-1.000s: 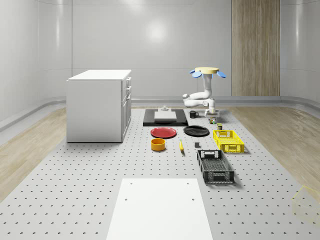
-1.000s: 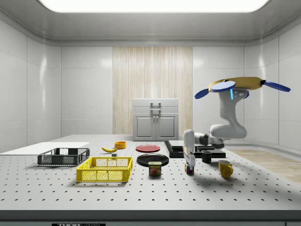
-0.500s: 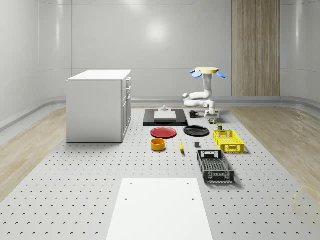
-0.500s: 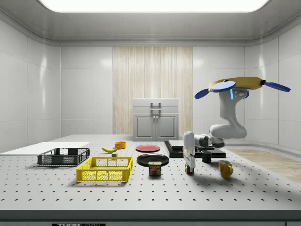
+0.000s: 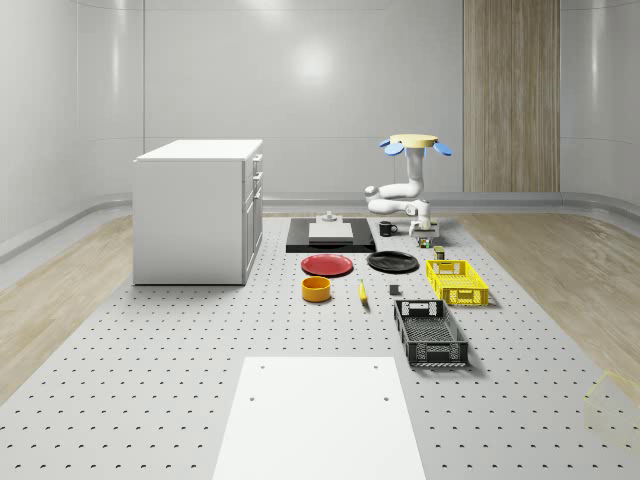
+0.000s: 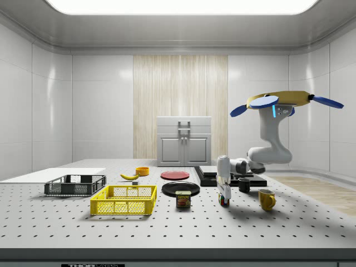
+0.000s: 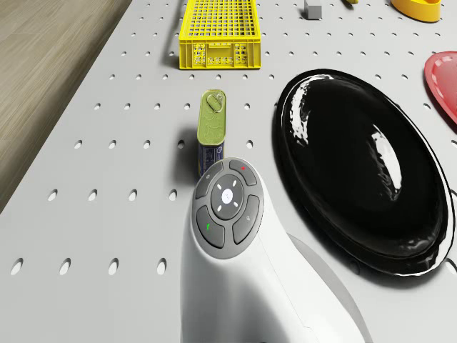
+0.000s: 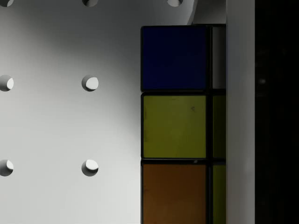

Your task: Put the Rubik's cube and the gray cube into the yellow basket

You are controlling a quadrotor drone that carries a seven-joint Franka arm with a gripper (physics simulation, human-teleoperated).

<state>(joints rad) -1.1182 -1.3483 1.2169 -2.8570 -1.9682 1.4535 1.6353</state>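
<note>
The Rubik's cube (image 6: 223, 202) sits on the perforated table between the Spam can (image 6: 183, 199) and a yellow mug (image 6: 266, 199). My gripper (image 6: 223, 194) points straight down right over the Rubik's cube (image 8: 174, 123), whose blue, yellow and orange tiles are very close in the wrist view. The drone (image 6: 281, 101) hovers above the table's far end, to the side view's right of the cube. The yellow basket (image 5: 457, 281) stands nearer the whole-scene camera than the gripper (image 5: 425, 235). The small gray cube (image 5: 394, 291) lies to the whole-scene view's left of the basket (image 7: 218, 32).
A black plate (image 7: 360, 168) lies beside the Spam can (image 7: 210, 132). A red plate (image 5: 328, 264), an orange bowl (image 5: 316, 289), a banana (image 5: 362, 291) and a black basket (image 5: 430, 332) lie mid-table. A white cabinet (image 5: 198, 210) stands at the whole-scene view's left.
The arm's wrist has sunk slightly, bringing the gripper lower over the Rubik's cube. The drone and the cube have kept their places.
</note>
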